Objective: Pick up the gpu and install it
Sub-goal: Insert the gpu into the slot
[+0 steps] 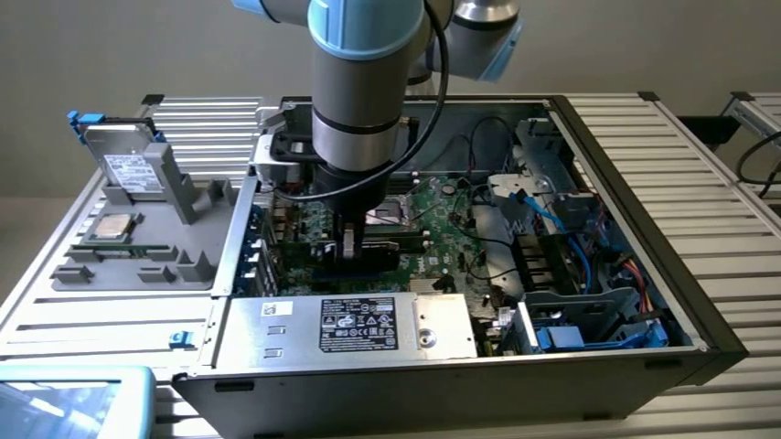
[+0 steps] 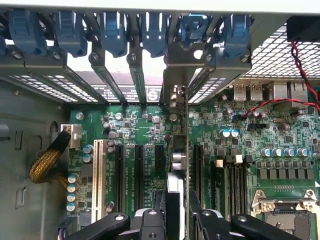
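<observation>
Pincer (image 2: 177,202): I am gripping the gpu (image 2: 179,157) edge-on, jaws part-closed | gpu: standing upright at a motherboard (image 2: 135,125) slot inside the case (image 1: 635,274)

The gpu (image 2: 178,150) ends in dull silver metal; the slot clips (image 2: 112,30) are glossy blue plastic.

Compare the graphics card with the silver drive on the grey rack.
The graphics card is inside the computer case, above the motherboard; the silver drive sits outside it. The card stands on edge; the drive leans tilted in its grey rack. The end effector grips the card; the drive rests unheld. Both are flat, rectangular parts.
</observation>
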`<state>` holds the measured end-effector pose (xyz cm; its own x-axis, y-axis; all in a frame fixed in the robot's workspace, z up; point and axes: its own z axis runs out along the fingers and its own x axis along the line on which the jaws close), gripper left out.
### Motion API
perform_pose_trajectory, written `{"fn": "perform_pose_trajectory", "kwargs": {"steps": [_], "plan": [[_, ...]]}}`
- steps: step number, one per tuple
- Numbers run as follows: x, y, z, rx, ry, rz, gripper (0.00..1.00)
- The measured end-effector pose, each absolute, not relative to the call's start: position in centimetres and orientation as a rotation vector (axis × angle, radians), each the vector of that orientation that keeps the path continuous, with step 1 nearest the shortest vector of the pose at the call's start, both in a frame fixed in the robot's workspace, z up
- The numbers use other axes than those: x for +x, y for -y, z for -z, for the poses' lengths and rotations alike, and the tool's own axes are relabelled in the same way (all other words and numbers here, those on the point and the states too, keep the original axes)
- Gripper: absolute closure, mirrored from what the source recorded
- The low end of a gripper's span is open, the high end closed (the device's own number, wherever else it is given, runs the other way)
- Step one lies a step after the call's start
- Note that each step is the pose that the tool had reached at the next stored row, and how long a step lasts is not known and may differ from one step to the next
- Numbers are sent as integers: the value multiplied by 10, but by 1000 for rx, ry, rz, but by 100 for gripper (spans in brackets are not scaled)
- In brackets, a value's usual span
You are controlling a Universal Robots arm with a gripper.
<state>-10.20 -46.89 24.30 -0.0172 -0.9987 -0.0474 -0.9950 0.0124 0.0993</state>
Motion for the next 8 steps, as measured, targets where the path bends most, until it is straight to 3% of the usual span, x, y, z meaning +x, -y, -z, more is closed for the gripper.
{"fn": "perform_pose_trajectory", "kwargs": {"steps": [8], "plan": [[-102, 468, -243, 2174, 2206, 163, 72]]}}
